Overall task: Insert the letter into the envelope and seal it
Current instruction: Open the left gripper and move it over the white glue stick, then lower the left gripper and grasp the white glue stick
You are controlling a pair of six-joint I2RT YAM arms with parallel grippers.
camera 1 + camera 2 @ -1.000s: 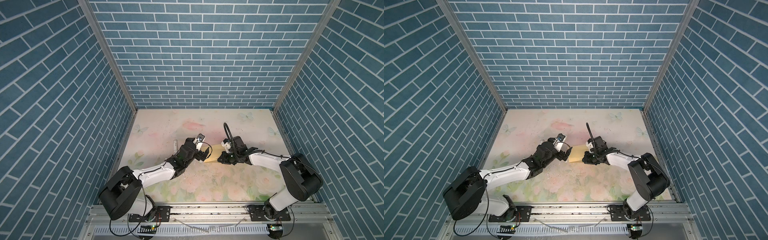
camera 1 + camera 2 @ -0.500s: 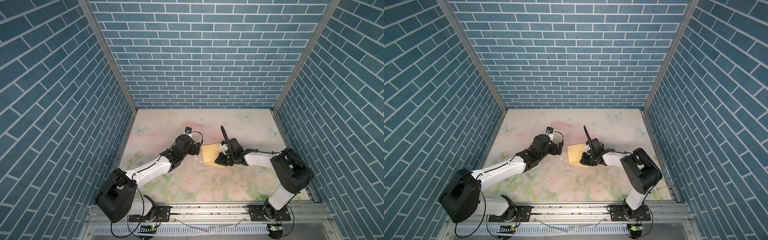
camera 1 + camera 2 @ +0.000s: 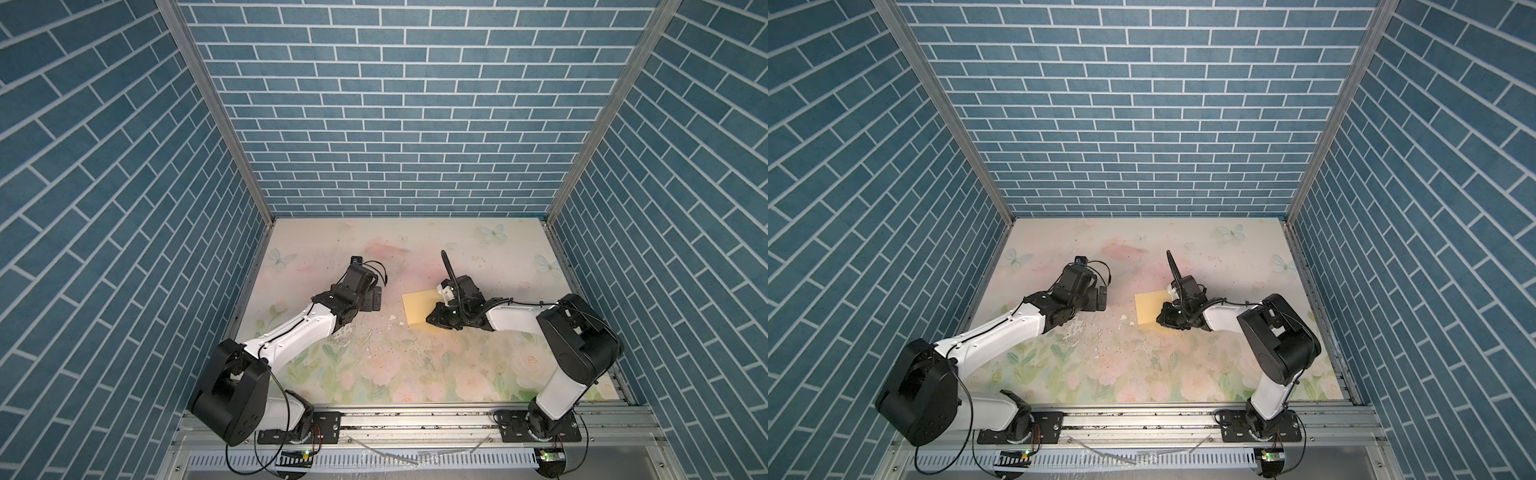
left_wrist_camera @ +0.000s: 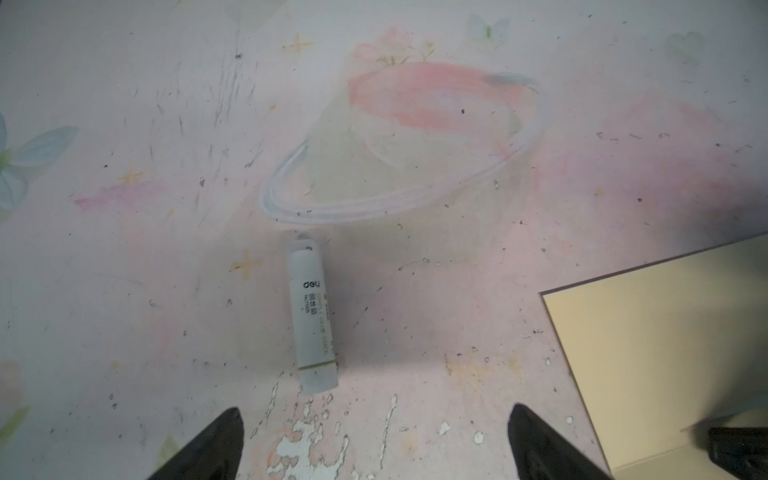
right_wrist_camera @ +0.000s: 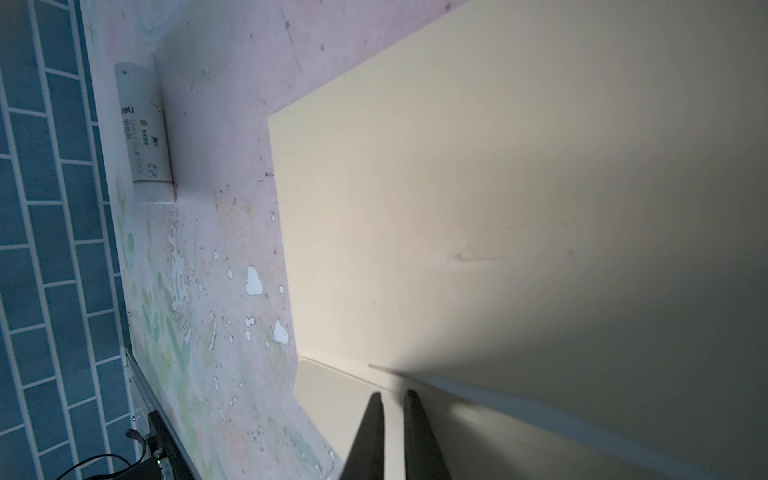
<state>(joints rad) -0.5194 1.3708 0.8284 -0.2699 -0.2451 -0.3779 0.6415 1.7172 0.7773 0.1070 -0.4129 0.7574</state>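
Envelope point(image 3: 419, 306) paper, pale yellow and plain, lies flat on the floral tabletop point(image 3: 415, 374), a little right of the middle; both top views show it point(image 3: 1147, 308) between the two arms. Its left and far edges are bare, and its near right part is covered by the right tool point(image 3: 433, 321).

In the right wrist view we see the envelope point(image 5: 498, 187) filling most of the frame, with a faint smudge near its middle. A layered paper edge runs across it just ahead of the right tool point(image 5: 393, 395). That tool's fingers point(image 5: 374, 424) stand close together with only a slim gap, low over the paper. We cannot tell whether they pinch the sheet or merely sit over it.

The left tool point(image 3: 376, 300) hangs to the left of the envelope, apart from it, with worn tabletop between them. In the left wrist view its point(image 4: 376, 417) fingers are spread wide and hold nothing. A white glue stick point(image 4: 312, 320) lies on its side on the tabletop just ahead of them, and a corner of the envelope point(image 4: 665, 353) shows off to one side. The right wrist view shows the same glue stick point(image 5: 145, 133) beyond the envelope's left edge, well clear of the paper. White chips mark the tabletop between the two.
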